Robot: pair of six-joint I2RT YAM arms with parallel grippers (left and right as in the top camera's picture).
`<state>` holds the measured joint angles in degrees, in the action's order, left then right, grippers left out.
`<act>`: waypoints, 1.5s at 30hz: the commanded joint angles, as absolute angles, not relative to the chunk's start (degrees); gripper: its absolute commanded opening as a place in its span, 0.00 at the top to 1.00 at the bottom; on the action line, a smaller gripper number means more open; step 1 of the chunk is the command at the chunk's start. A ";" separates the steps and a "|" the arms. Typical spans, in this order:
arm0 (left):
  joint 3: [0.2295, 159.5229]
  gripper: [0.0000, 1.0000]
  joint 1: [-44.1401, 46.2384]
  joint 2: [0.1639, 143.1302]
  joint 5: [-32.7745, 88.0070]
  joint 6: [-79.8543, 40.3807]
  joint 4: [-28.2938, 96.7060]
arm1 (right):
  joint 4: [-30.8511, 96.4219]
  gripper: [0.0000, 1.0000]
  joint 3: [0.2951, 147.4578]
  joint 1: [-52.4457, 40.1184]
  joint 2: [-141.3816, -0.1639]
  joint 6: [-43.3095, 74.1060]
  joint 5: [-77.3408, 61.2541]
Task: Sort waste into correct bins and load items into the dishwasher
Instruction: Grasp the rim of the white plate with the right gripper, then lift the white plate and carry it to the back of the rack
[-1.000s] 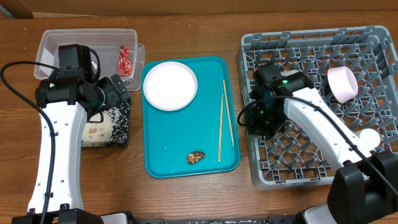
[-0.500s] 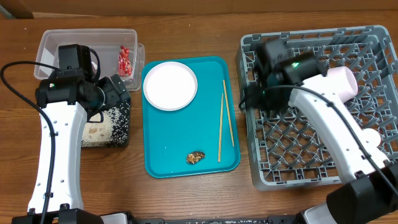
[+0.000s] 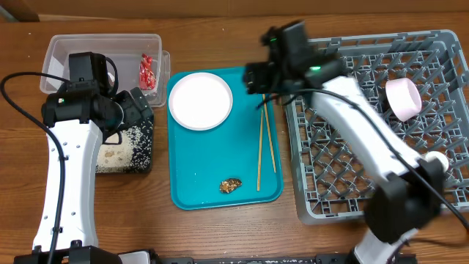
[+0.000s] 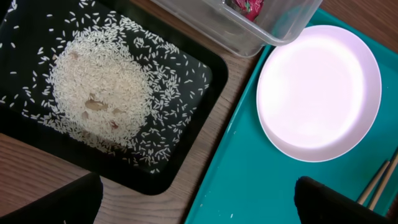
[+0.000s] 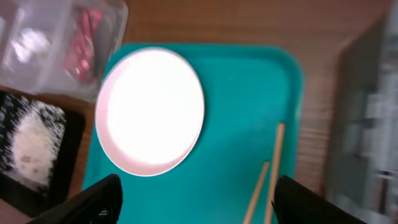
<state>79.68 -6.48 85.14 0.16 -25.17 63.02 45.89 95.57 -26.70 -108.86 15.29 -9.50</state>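
A round white plate [image 3: 200, 100] lies at the back left of the teal tray [image 3: 220, 158]. Two wooden chopsticks [image 3: 261, 143] lie along the tray's right side, and a brown food scrap [image 3: 231, 185] sits near its front. My right gripper [image 3: 255, 79] hangs open and empty over the tray's back right corner; in its wrist view, the right gripper [image 5: 205, 202] frames the plate [image 5: 150, 109] and chopsticks [image 5: 273, 162]. My left gripper [image 4: 199, 205] is open and empty above the gap between the black tray [image 4: 18, 124] of rice [image 4: 99, 93] and the teal tray [image 4: 249, 180].
The clear tub [image 3: 62, 51] at the back left holds the red wrapper [image 3: 147, 71]. On the right, the grey dish rack [image 3: 352, 183] holds a pink cup [image 3: 404, 99] and a small white cup [image 3: 437, 158]. My left arm covers part of the tub.
My right gripper has opened and swung out of the dish rack, left and back, to hang over the teal tray. The left arm has stayed still.
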 commanded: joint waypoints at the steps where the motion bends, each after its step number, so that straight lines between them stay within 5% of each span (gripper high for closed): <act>1: 80.84 0.00 -6.61 84.12 -0.60 -25.76 62.98 | 43.59 0.20 96.25 -28.99 -115.28 15.16 -9.96; 13: 80.84 0.00 -6.61 84.12 -0.60 -25.76 62.98 | 39.46 0.29 96.25 -34.37 -128.40 19.55 -4.19; 26: 80.84 0.00 -6.61 84.12 -0.60 -25.76 62.98 | 47.37 0.82 96.23 -32.34 -129.08 22.79 2.94; 37: 80.84 0.00 -6.61 84.12 -0.60 -25.76 62.98 | 49.82 0.85 96.23 -31.97 -129.08 22.74 -0.78; 45: 80.84 0.00 -6.61 84.12 -0.60 -25.76 62.98 | 50.02 0.96 96.23 -31.83 -129.08 22.72 -3.53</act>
<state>79.68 -6.48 85.14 0.14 -25.19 63.02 48.99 96.86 -31.86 -127.66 23.35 -3.11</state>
